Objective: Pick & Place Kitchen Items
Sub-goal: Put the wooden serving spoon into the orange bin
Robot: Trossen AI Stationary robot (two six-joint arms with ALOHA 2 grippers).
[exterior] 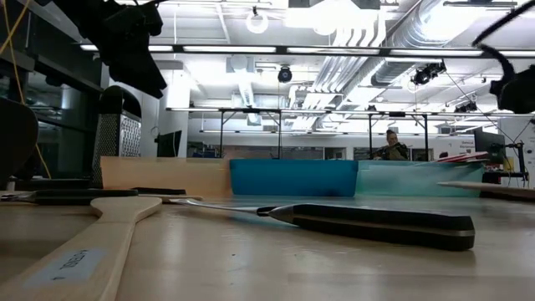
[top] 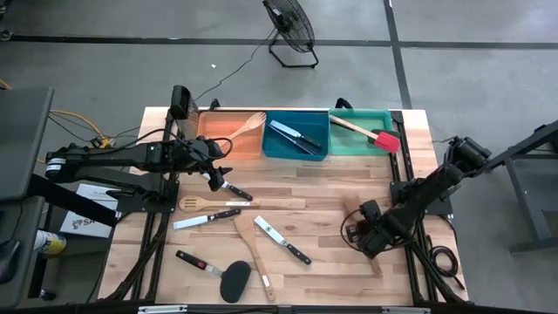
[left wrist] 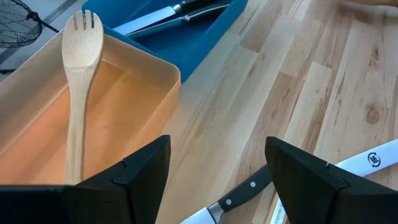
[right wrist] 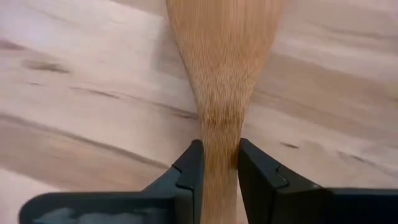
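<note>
So, roughly a third of the way through by my count. Nearest the front edge of the surface (top: 349, 187), around 6 o'clock, a black-headed turner (top: 235, 281) lies loose. Just behind it a wooden spatula (top: 254, 254) and a knife (top: 281, 240) wait too.

Over at 4 o'clock the right gripper (right wrist: 219, 163) is pinched down on the neck of a wooden spoon (right wrist: 225, 62), fingers snug against both sides of it. The spoon looks clear of the wood, so I'd guess it's gripped and already lifted.

Mid-surface, a slotted wooden spatula (top: 227, 203) and a knife (top: 206, 219) lie toward 9 o'clock. The left gripper (left wrist: 217, 171) hovers there with its fingers spread wide and nothing between them, right above a black-handled knife (top: 232, 189).

At 12 o'clock sit the bins: the orange bin (top: 209, 139) has a wooden fork (left wrist: 78, 87), the blue bin (top: 279, 150) a couple of knives (top: 294, 137), and the green bin (top: 357, 146) a red-headed turner (top: 373, 133) sticking over its rim.

Hard to make out: the right arm covers most of the spoon from overhead, so I can't see its handle end. The table-level camera mostly shows a big knife and a wooden handle up close, and I can't match them to the overhead ones for sure.
</note>
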